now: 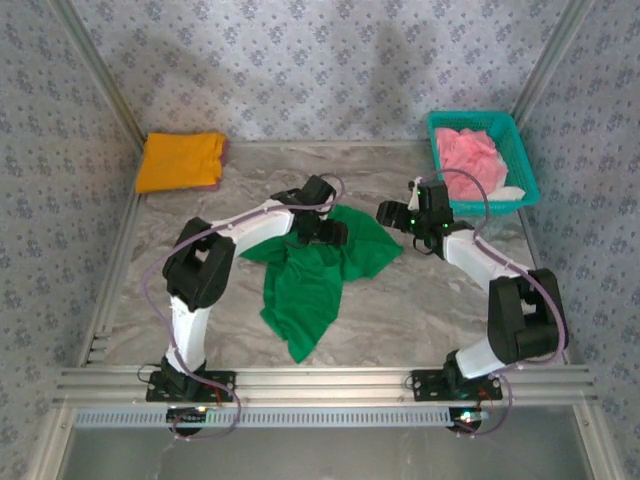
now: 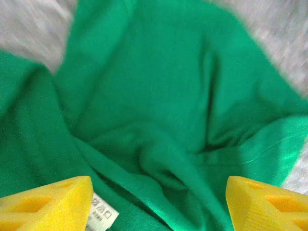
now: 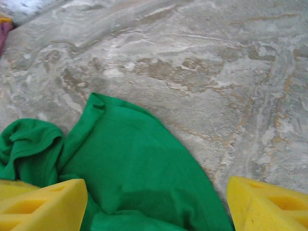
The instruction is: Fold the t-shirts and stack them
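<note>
The bright green t-shirt [image 1: 320, 270] lies crumpled at the table's middle. My left gripper [image 1: 322, 230] hovers over its upper part, open, yellow fingers [image 2: 48, 204] wide apart above rumpled green cloth [image 2: 154, 110] and a white care label [image 2: 101, 214]. My right gripper [image 1: 397, 214] stands open at the shirt's right edge, with the green cloth [image 3: 139, 173] below its fingers [image 3: 43, 204] and nothing gripped. The orange-yellow t-shirt [image 1: 180, 160] lies folded at the back left, with a strip of pink-maroon cloth [image 1: 224, 150] at its right edge. The pink t-shirt [image 1: 470, 160] sits bunched in the basket.
A teal mesh basket [image 1: 523, 165] stands at the back right corner. Patterned walls [image 1: 60, 150] enclose the marble tabletop [image 1: 420, 310] on three sides. An aluminium rail [image 1: 320, 382] runs along the near edge by the arm bases.
</note>
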Motion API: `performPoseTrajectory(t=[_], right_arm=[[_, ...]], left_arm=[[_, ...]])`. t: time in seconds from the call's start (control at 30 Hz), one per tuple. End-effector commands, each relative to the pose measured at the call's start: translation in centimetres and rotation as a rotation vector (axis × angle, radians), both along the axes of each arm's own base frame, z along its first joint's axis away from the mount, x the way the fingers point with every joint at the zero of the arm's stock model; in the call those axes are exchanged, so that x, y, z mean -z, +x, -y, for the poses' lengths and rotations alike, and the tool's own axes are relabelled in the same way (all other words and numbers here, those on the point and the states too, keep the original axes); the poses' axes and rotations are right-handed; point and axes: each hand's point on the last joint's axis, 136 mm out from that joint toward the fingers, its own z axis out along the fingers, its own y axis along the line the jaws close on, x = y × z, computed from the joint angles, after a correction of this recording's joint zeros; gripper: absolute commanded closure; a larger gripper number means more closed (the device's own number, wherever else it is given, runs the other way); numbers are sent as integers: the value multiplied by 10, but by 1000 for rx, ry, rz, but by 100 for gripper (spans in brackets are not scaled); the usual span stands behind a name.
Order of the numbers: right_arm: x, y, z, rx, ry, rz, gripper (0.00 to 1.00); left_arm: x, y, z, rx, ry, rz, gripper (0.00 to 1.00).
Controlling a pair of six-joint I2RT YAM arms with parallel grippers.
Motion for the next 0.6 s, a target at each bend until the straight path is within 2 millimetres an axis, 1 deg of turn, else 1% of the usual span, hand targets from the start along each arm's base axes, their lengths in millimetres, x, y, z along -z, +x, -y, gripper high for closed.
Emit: performPoseTrajectory(t=[0.0,0.07,0.1,0.17,0.23,0.27,0.33,0.43,0.47,0.5,0.57], right_arm=[[28,-2,10,38,6,-148,21],[43,-2,5,7,25,-206,21],[51,-1,4,-3,25,-239,21],[66,1,-1,-29,28,-287,21],[78,4,-9,-62,50,-327,22],[83,6,-16,-86,64,-342,24],[91,9,-25,-121,68,-361,25],[96,13,-43,-169,93,-376,34],[96,15,-46,-168,103,-375,41],[96,16,-47,-161,109,-376,51],[94,18,-47,-146,116,-370,66]], left_arm=[[-12,-1,18,7,-70,-42,29],[-1,-1,19,5,-61,-54,31],[6,-2,19,3,-51,-65,36],[11,-1,15,0,-31,-70,46],[10,-1,10,-6,-16,-54,55],[8,0,7,-10,-11,-42,62],[4,1,0,-18,-6,-28,73],[1,3,-14,-47,2,-24,90],[-1,4,-19,-57,7,-16,98],[-3,3,-24,-63,15,-6,100],[-10,4,-33,-75,20,20,100]])
